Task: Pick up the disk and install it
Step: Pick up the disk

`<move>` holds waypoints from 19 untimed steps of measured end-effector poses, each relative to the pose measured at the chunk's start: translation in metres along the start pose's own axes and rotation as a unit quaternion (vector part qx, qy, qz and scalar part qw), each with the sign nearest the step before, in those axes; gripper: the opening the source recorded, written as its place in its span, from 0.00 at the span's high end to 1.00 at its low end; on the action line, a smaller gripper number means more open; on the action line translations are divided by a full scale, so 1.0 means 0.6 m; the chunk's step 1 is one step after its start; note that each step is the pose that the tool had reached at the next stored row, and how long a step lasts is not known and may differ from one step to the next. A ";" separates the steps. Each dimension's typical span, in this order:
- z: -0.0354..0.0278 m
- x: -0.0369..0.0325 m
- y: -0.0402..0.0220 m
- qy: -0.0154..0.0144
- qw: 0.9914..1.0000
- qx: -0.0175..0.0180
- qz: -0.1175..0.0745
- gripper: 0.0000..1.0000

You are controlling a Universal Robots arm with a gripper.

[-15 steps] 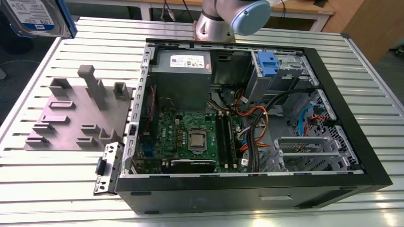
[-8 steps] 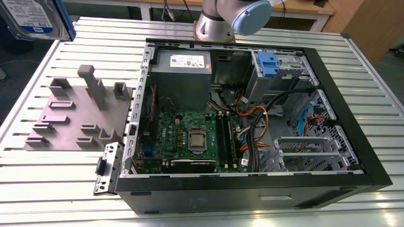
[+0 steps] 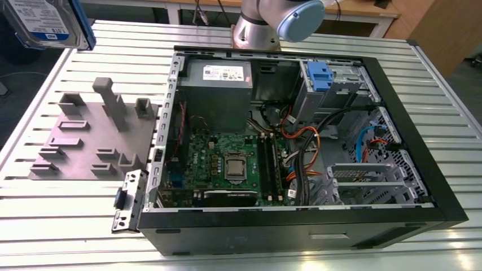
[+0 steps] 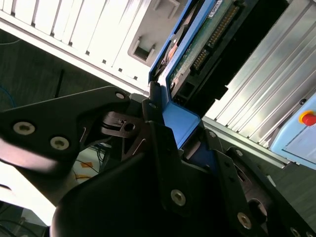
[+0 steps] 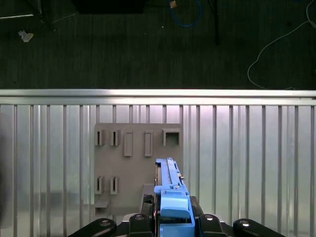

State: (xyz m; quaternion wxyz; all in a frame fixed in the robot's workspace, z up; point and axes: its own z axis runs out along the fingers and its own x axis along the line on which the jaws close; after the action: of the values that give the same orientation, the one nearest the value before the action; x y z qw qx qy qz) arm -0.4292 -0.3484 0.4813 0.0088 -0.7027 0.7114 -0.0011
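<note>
Gripping the disk [image 5: 170,185] with the pincer [image 5: 174,222]: closed on the blue frame [image 4: 182,121], one finger [image 4: 155,128] each side, seen in both wrist views. Holding it on edge, up in the air, clear of the counter [image 5: 247,148]. Showing connector end and circuit-board side in the second wrist view. Below the pincer: grey slotted tray [image 5: 138,168], tall posts [image 3: 113,104] standing up from it. Further off, to the exterior view's right of the pincer: arm base [image 3: 256,34], then open computer case [image 3: 263,231] lying on its side, motherboard [image 3: 226,164] and grey power box [image 3: 218,90] inside, blue clip [image 3: 320,76] at a drive bay well away from the pincer. Past the counter edge in the second wrist view: red button [image 4: 307,118] on a pale blue box.

Judged as carry stage: disk out of the tray, not yet in the case. For doing it well: keep squeeze on the plastic frame only, never on the board; keep the disk from tilting in the grip; stay high enough to clear the posts and the case wall; go slow near the loose cables [image 3: 309,141].

Labels: white-and-blue label [image 3: 44,23] on the disk face in the exterior view; white sticker [image 3: 226,72] on the power box. Wording not copied here.
</note>
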 end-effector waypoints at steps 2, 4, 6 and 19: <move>0.000 0.001 -0.005 0.000 1.000 0.000 0.000 0.64; 0.000 0.001 -0.009 0.000 1.000 0.000 0.000 0.64; 0.000 0.001 -0.014 0.000 1.000 0.000 0.000 0.64; 0.001 0.002 -0.025 0.000 1.000 0.000 0.000 0.64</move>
State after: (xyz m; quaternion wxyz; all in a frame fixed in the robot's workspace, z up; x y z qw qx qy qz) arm -0.4142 -0.3500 0.4812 0.0088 -0.7027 0.7114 -0.0011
